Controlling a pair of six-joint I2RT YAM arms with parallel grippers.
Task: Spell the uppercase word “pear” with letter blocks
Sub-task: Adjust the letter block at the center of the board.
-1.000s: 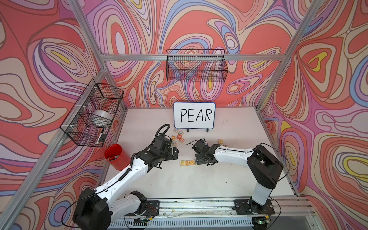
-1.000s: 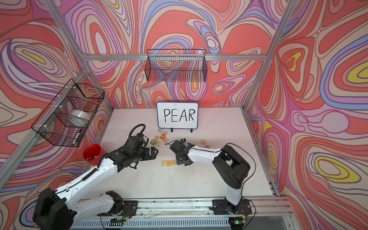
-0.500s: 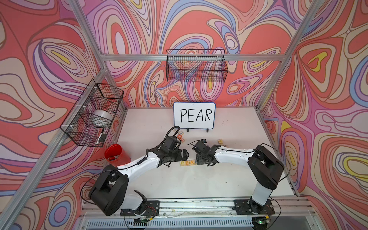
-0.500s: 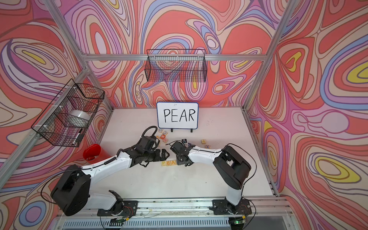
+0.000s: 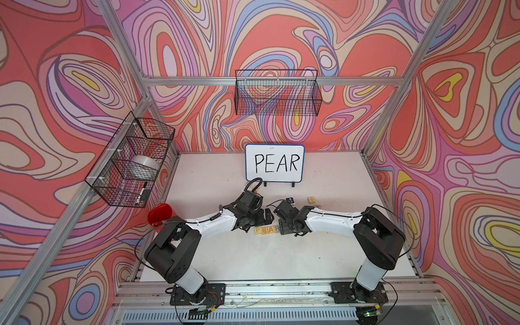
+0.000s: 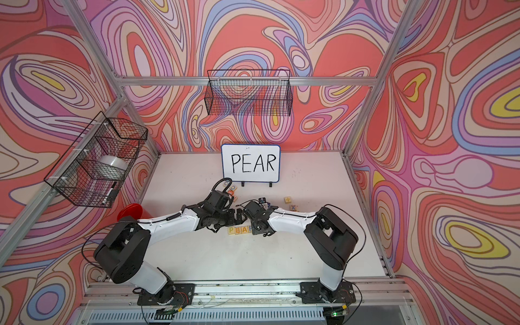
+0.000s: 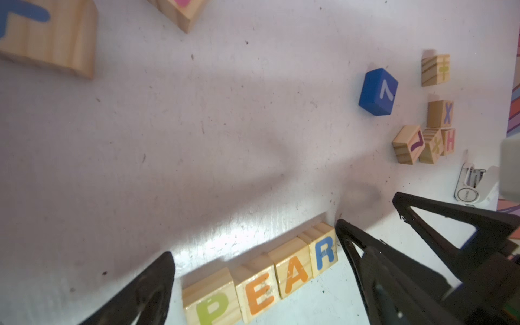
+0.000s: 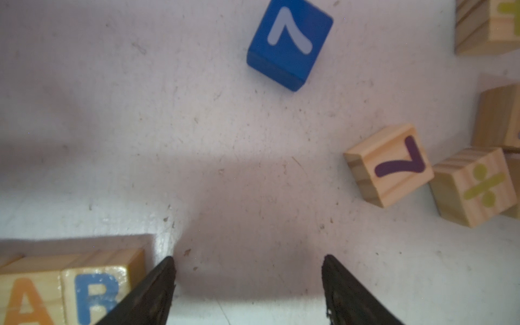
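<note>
Four letter blocks (image 5: 266,230) are seen rowed on the table (image 5: 253,261) in both top views, the left tool (image 5: 266,219) newly brought alongside. Left wrist: PEAR is spelled, jaws spread, empty. Right wrist: right tool (image 8: 247,257) parted, empty, beside the R block (image 8: 95,289); spelling judged finished.

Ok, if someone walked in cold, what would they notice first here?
The loud swirly wallpaper on the walls grabs you first, then the whiteboard at the back of the table reading PEAR. In front of it, four wooden blocks lie side by side spelling PEAR, with a blue cube marked 7 lying apart.
</note>
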